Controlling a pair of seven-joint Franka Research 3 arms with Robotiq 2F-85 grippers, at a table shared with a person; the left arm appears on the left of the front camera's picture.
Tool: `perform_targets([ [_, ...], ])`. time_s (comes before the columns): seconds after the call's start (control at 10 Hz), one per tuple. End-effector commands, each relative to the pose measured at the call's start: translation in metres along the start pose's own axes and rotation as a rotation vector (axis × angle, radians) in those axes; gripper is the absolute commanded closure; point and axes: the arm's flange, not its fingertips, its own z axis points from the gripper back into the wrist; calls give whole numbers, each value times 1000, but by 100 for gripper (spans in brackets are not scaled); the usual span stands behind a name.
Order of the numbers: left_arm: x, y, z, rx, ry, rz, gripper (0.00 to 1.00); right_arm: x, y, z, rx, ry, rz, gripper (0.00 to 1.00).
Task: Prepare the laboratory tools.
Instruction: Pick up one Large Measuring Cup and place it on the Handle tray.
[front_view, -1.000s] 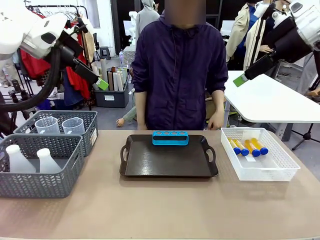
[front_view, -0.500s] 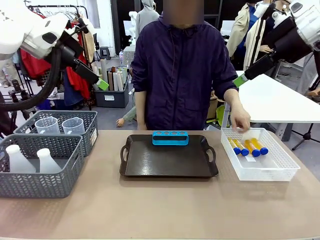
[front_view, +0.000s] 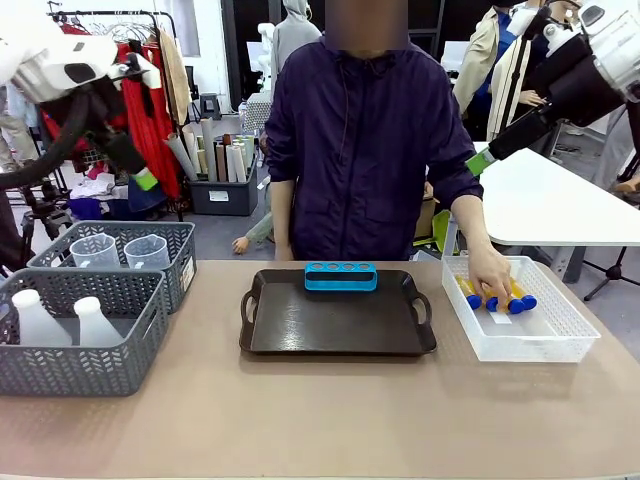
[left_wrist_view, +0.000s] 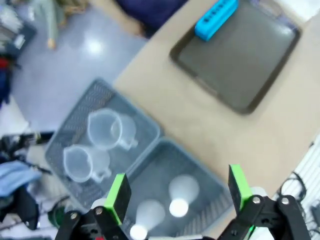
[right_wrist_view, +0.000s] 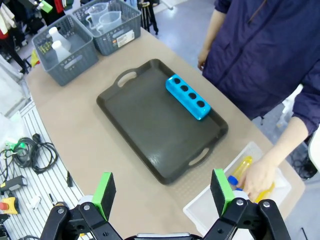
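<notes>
Amber test tubes with blue caps (front_view: 503, 296) (right_wrist_view: 242, 165) lie in a white lattice basket (front_view: 560, 330) at the right, and a person's hand (front_view: 490, 272) (right_wrist_view: 257, 177) rests on them. Two clear measuring jugs (front_view: 147, 252) (left_wrist_view: 107, 129) stand in the far grey basket at the left. Two white bottles (front_view: 95, 322) (left_wrist_view: 182, 192) stand in the near one. My left gripper (front_view: 143, 178) (left_wrist_view: 177, 192) hangs open, high above those baskets. Raised at the far right, my right gripper (front_view: 480, 160) (right_wrist_view: 162, 192) is open and holds nothing.
A dark handled tray (front_view: 338, 335) (right_wrist_view: 150, 130) lies mid-table with a blue tube rack (front_view: 341, 276) (right_wrist_view: 187, 97) at its far edge. The person stands just behind it. A white table (front_view: 560, 205) is behind at the right.
The person's hand has come down into the white basket onto the test tubes. My left arm has swung left and lower, over the grey baskets. The right arm has not moved.
</notes>
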Motion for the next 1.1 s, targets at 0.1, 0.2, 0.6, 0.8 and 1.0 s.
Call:
perform_targets([
  [0.1, -17, 33, -1, -10, 99, 101, 0, 0, 0, 1, 17, -14, 2, 0],
  [0.2, -24, 50, -6, -8, 111, 106, 0, 0, 0, 1, 17, -14, 2, 0],
  [0.6, -32, 49, -12, -1, 114, 117, 0, 0, 0, 1, 17, -14, 2, 0],
  [0.8, -32, 49, -12, -1, 114, 117, 0, 0, 0, 1, 17, -14, 2, 0],
  [1.0, -30, 55, -18, 57, 189, 102, 0, 0, 0, 1, 17, -14, 2, 0],
])
